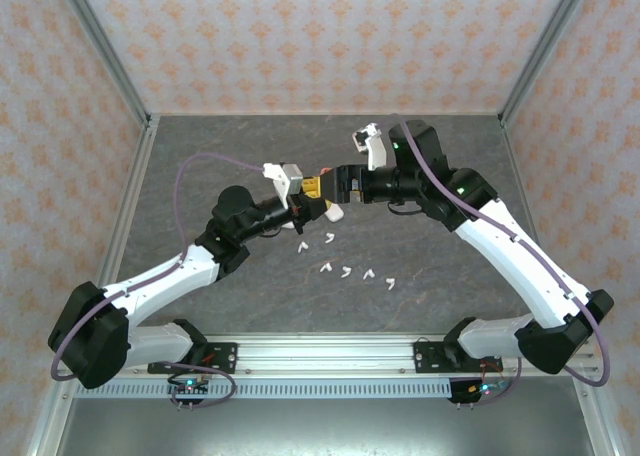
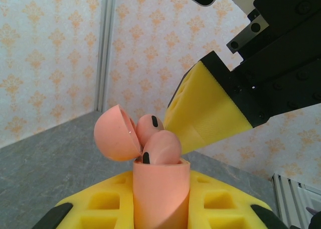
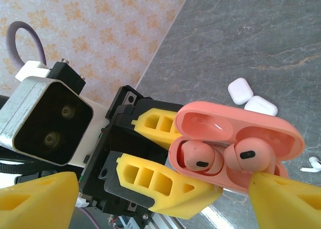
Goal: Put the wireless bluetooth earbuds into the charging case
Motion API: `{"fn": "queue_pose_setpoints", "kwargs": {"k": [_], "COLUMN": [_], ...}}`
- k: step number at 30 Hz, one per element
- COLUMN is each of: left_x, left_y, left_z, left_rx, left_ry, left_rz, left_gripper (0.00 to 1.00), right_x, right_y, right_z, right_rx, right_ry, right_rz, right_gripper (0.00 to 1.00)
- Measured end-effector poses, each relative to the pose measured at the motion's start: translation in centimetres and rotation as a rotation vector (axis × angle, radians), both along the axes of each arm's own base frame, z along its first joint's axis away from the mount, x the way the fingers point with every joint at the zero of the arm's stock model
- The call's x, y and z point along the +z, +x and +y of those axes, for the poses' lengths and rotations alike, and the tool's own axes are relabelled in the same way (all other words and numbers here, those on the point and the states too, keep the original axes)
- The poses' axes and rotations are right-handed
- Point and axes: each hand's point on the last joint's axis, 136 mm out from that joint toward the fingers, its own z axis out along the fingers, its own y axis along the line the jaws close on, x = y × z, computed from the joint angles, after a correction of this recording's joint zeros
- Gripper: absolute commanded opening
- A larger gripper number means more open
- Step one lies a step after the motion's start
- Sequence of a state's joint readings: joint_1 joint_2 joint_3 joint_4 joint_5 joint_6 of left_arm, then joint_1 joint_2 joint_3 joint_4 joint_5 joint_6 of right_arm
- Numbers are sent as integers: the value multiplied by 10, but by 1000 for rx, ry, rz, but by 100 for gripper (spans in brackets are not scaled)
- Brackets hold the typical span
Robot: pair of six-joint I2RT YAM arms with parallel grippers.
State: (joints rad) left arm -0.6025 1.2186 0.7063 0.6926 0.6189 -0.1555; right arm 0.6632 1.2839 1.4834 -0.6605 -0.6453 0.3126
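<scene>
Two earbuds in case, case in left tool; loose earbuds on table, nearer.

No word, label, brand, number or sign can be read in any view. The wallpaper carries only a repeating orange floral motif. The pink charging case and the two pink earbuds seated in it have plain surfaces marked only by small dark oval spots.
</scene>
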Motion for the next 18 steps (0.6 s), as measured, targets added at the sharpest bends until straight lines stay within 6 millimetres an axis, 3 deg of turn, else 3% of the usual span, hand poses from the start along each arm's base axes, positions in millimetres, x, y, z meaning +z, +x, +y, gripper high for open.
{"fn": "queue_pose_setpoints", "kwargs": {"k": [18], "left_x": [0], "left_y": [0], "left_z": [0], "left_rx": [0], "left_ry": [1], "left_rz": [1], "left_gripper": [0], "right_x": [-3], "right_y": [1], "right_z": [-2], "right_rx": [-14], "right_ry": [-16], "right_rz": [5], "right_gripper": [88]}}
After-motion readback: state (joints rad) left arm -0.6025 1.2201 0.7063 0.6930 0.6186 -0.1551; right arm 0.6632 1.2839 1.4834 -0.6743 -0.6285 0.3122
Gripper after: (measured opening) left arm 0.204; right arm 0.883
